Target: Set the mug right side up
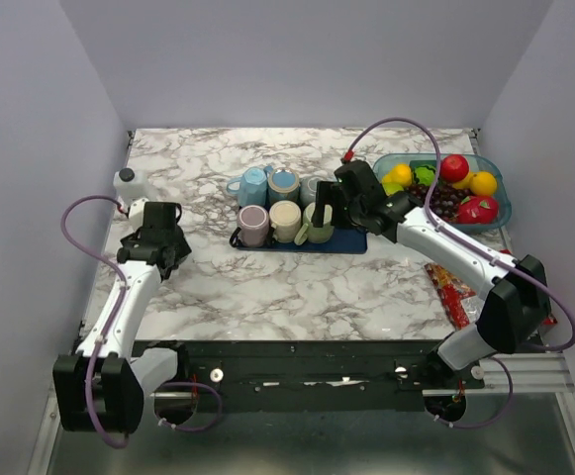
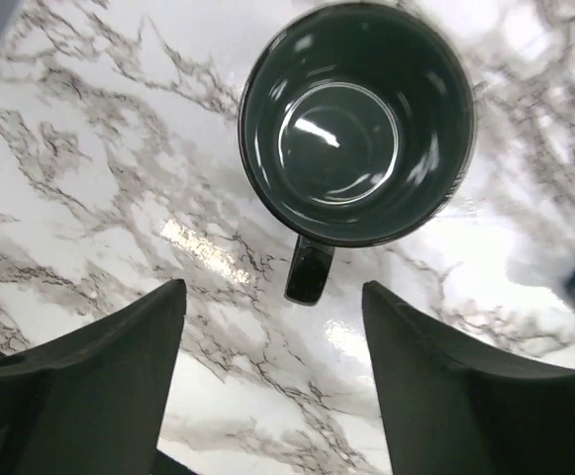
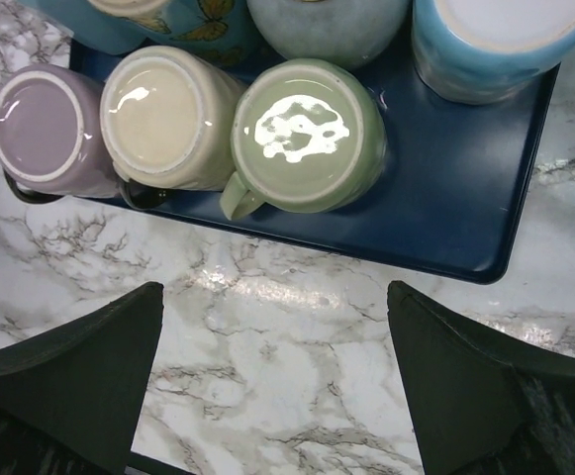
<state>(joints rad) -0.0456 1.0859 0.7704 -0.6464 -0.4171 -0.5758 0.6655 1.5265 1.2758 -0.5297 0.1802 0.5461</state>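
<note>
A black mug [image 2: 356, 119] stands right side up on the marble table, mouth up and empty, with its handle [image 2: 310, 269] pointing toward my left gripper [image 2: 272, 381]. That gripper is open and hangs just behind the handle, touching nothing. In the top view the left gripper [image 1: 165, 237] covers the black mug. My right gripper [image 3: 272, 366] is open and empty over bare marble, just short of a dark blue tray [image 3: 465, 198]. On the tray a green mug [image 3: 307, 134], a cream mug [image 3: 168, 119] and a lilac mug [image 3: 45, 129] stand upside down.
The tray [image 1: 297, 243] holds several mugs at the table's middle, with the right gripper [image 1: 329, 206] above its right end. A fruit bowl [image 1: 495, 213] sits at the back right, a red packet [image 1: 453, 292] lies near the right edge, and a white bottle [image 1: 129, 184] stands at the left.
</note>
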